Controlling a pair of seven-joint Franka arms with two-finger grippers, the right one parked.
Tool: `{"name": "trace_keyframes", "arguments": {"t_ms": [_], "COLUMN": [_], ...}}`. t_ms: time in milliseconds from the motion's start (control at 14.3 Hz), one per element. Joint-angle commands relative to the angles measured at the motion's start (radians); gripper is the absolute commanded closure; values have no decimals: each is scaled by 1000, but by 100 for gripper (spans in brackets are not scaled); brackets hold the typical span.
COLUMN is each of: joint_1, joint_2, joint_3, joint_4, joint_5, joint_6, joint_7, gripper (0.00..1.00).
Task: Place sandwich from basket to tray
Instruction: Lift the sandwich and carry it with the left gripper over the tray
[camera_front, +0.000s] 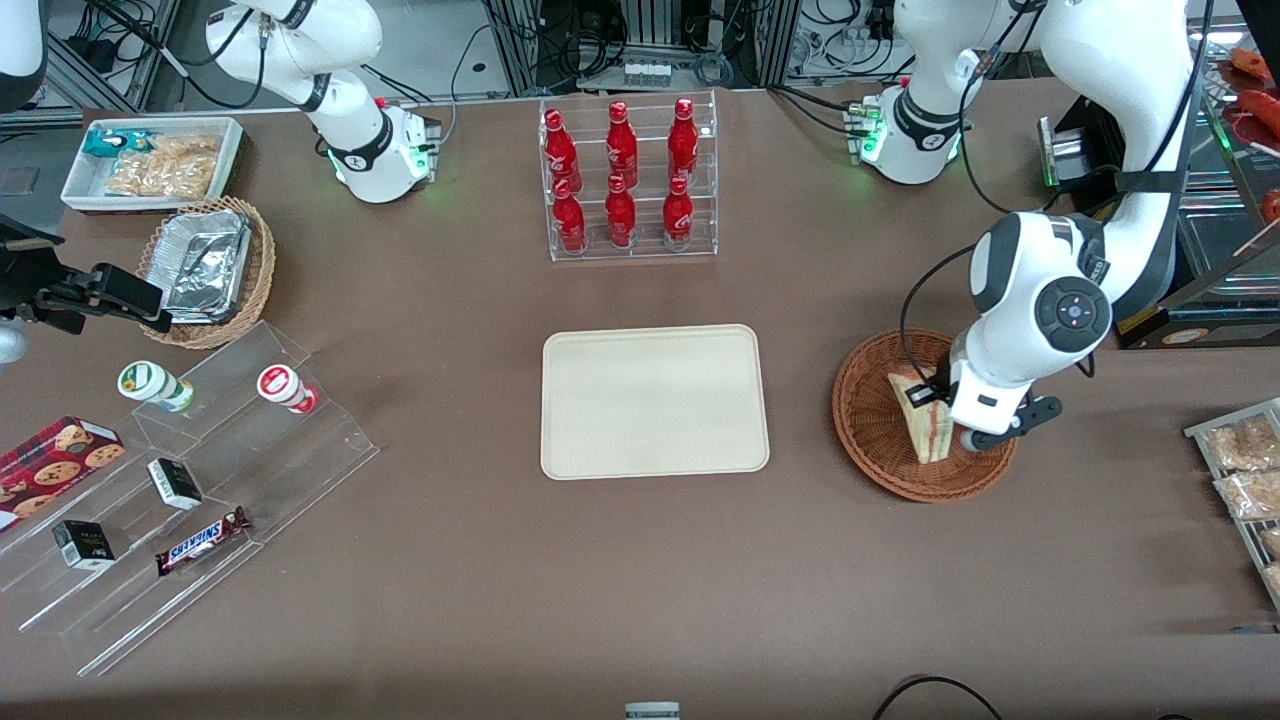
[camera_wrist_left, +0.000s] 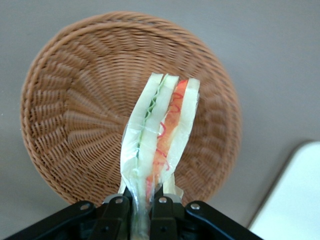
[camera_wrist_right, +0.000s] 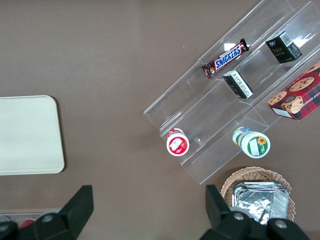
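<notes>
The sandwich, a wrapped wedge of pale bread with green and orange-pink filling, is pinched between the fingers of my gripper, which is shut on its end. In the front view the sandwich hangs over the reddish-brown wicker basket, with the gripper low over the basket. The basket lies directly beneath the sandwich, and I cannot tell whether they touch. The cream-beige tray lies flat mid-table, beside the basket toward the parked arm's end; a corner of the tray shows in the wrist view.
A clear rack of red bottles stands farther from the front camera than the tray. Bagged snacks lie at the working arm's end. A tiered acrylic stand with snacks, a tan basket of foil trays and a white bin occupy the parked arm's end.
</notes>
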Motion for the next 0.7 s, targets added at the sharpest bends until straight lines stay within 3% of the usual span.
{"name": "trace_keyframes", "arguments": {"t_ms": [0, 280, 630], "joint_1": [-86, -211, -365], "joint_2": [112, 181, 330], "joint_3": [5, 2, -9], "joint_4": [173, 264, 411], "joint_5": [6, -12, -24], "joint_6": [-111, -124, -119], "joint_7": [26, -9, -174], "gripper": [97, 97, 97]}}
